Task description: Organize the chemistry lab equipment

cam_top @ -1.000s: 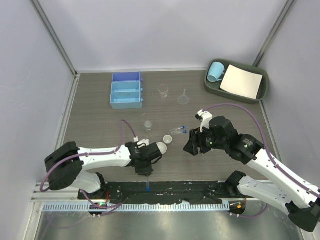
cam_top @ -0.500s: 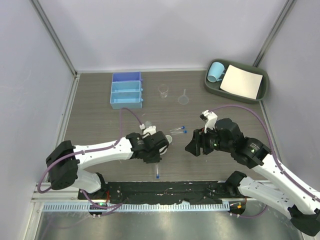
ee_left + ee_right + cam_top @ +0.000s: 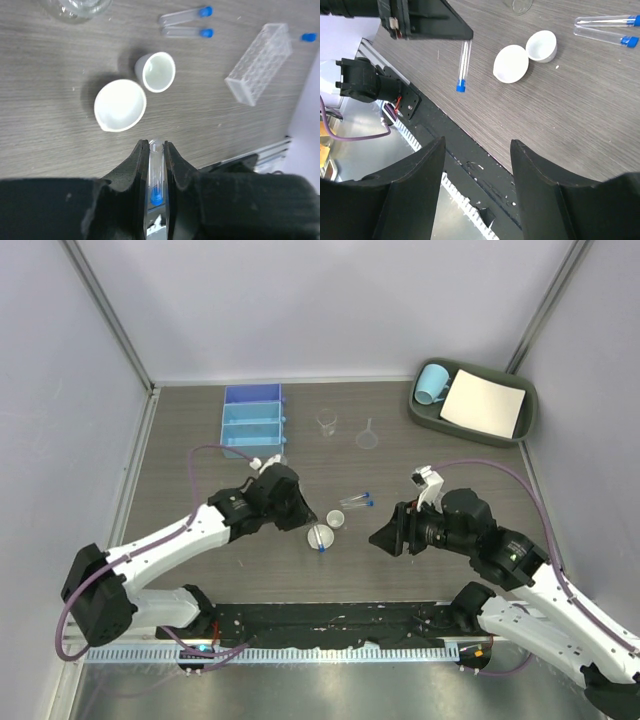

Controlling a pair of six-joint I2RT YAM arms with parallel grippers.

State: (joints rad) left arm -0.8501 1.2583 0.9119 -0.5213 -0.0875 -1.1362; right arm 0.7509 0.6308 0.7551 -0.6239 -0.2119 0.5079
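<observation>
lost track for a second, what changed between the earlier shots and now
The left gripper, shut on a blue-capped tube, carried it from the near edge inward, up to the white dishes. The right gripper, open, barely shifted. Dishes, lying tubes, blue tray unchanged.

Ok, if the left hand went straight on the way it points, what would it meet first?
Probably the larger white dish, just ahead of the left hand and slightly left of the blue-capped tube it grips. Its height is unclear, so the tabletop might come first.

I see the beaker (image 3: pixel 75 7) cut off at the top edge. The clamped tube (image 3: pixel 156 165) blurs toward its lower end.
</observation>
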